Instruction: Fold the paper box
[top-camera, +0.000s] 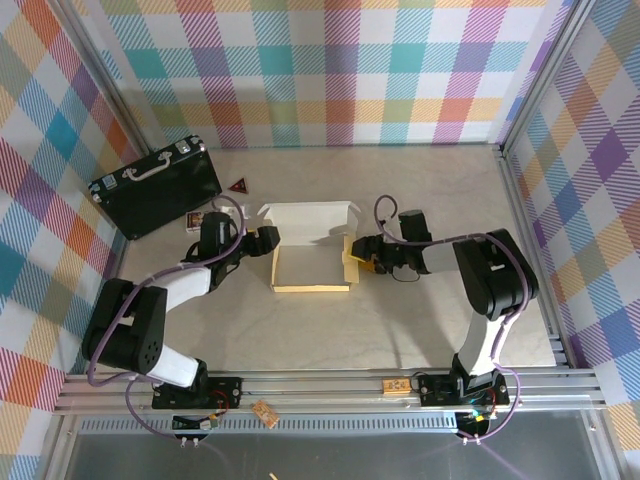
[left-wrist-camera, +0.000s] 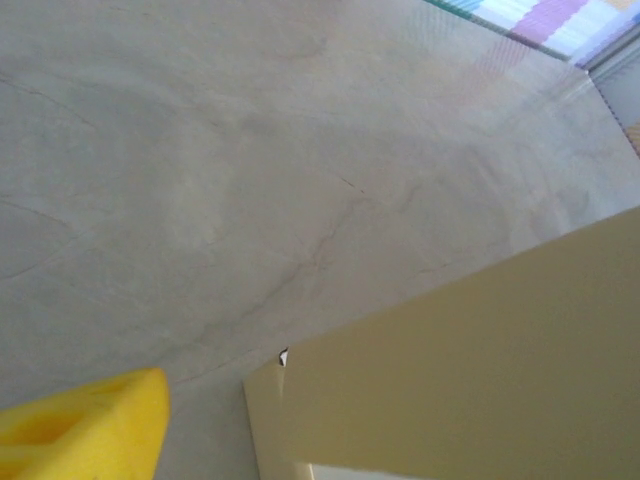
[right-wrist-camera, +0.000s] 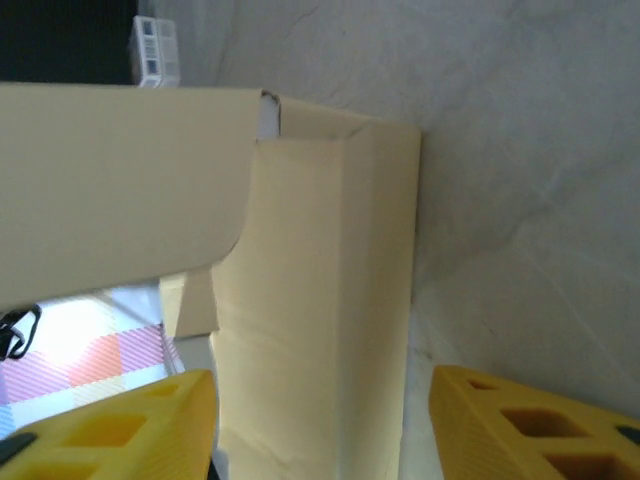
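Straddling the paper box (right-wrist-camera: 330, 300) wall in its wrist view, right hand (right-wrist-camera: 322, 405) is released; left hand (top-camera: 266, 238) unclear

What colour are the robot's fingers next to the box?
Yellow. The fingers show best in the right wrist view, on either side of the box wall.

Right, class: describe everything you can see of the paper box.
The box is thin card, white inside and tan outside, half folded into a shallow rectangular tray lying flat on the table. Its side walls stand up, and the white lid flap at the far side is open. The left hand sits at its far-left corner, contact unclear. The right hand straddles the right wall, a finger on either side, with a sliver of table showing beside one.
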